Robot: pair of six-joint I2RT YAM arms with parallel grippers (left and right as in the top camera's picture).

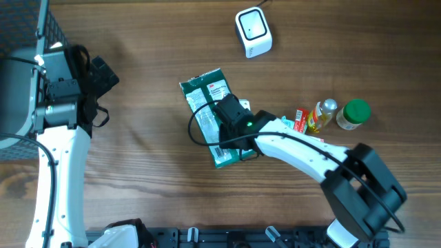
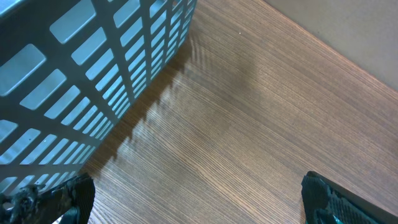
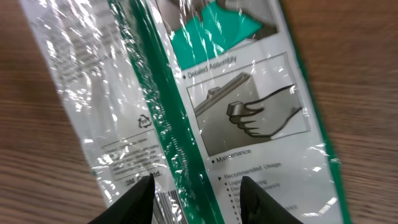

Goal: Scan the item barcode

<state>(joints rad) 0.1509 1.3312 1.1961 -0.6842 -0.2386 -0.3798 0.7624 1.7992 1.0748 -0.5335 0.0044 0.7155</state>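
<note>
Right gripper (image 3: pixel 199 200): jaws partly apart, the green packet held between them. Right wrist view shows both fingertips (image 3: pixel 138 200) at the bottom edge, with the green packet (image 3: pixel 249 124) between them. The packet's centre seam runs down into the gap.

Green packet has clear plastic wrap, a white back panel with a line drawing of a hand, and small printed text. In the overhead view it is at frame centre, long axis tilted, top end toward upper left. The gripper sits over its lower half. A black cable loops across it.

White scanner (image 1: pixel 253 32): top centre of the overhead view, well apart from the packet.

Right of the packet, mid-right of frame, in a row: red pack (image 1: pixel 300 118), bottle (image 1: pixel 322 114) with a silver cap, green-lidded jar (image 1: pixel 353 114). They are close together.

Left gripper (image 2: pixel 196 200): jaws wide apart, nothing between them, bare wood below. It is at the far left of the overhead view, beside the basket (image 2: pixel 93 56). The grey slotted basket wall fills the upper left of the left wrist view.
</note>
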